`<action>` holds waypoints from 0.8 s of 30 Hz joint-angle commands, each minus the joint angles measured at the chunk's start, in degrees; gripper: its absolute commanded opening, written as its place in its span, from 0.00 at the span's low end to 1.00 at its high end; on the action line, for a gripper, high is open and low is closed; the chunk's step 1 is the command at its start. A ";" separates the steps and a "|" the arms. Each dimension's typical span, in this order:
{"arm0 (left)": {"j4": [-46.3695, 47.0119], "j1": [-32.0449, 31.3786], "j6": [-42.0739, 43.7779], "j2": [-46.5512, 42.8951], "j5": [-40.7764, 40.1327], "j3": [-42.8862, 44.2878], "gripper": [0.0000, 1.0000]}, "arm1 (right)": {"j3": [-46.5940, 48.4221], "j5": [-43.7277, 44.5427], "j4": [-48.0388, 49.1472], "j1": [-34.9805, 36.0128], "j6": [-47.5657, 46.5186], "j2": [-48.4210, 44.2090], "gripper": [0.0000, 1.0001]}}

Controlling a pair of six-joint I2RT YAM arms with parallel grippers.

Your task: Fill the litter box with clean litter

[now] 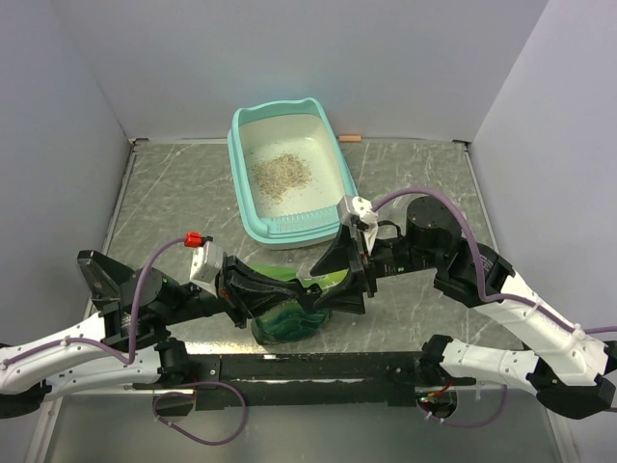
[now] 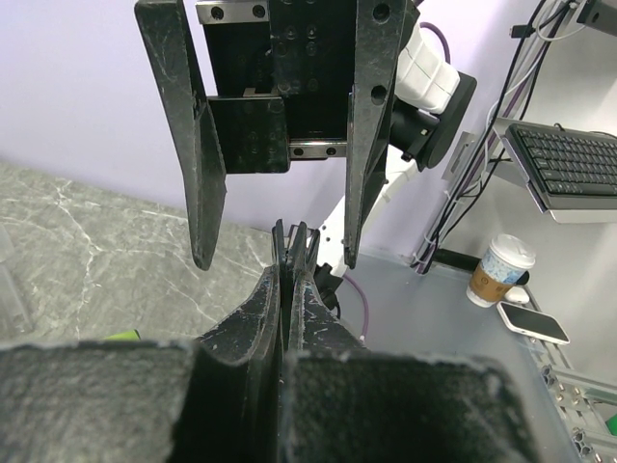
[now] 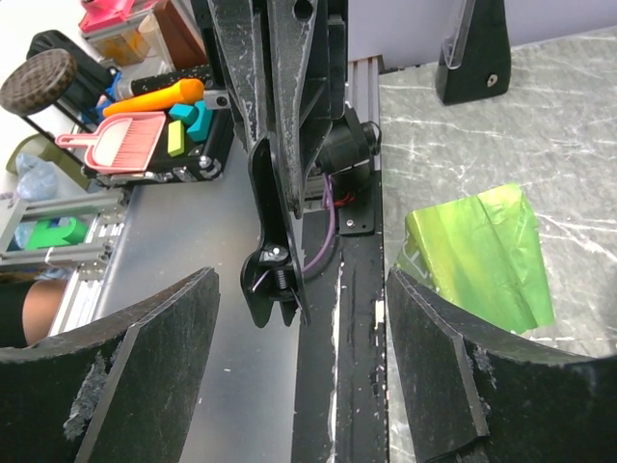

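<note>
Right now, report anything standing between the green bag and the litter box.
Nothing visible does: just a strip of table shows between the green bag and the litter box at its near rim.

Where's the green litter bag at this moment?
In the top view the green bag lies at the table's near centre, beneath the left gripper and right gripper, just short of the litter box.

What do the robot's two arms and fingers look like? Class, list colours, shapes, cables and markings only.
Both the left arm and the right arm have white lower links with black joints and black upper sections. A purple cable loops along each. The left one carries a red connector. The fingers are broad, black, tapering blades with scuffed, whitish edges.
</note>
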 commanded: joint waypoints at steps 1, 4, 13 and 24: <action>2.40 0.21 0.06 0.11 -1.28 1.68 0.01 | -0.39 -1.65 2.92 0.69 0.62 -0.65 0.76; 2.48 0.20 -0.02 0.20 -1.54 1.85 0.01 | -0.57 -1.74 3.27 0.86 0.62 -0.64 0.76; 2.92 0.21 -0.11 0.73 -2.07 1.68 0.18 | -0.74 0.71 3.70 2.09 0.79 0.50 0.00; -1.99 0.12 2.17 -1.74 -0.40 3.43 0.57 | -0.75 5.99 2.83 2.09 0.62 -2.31 0.00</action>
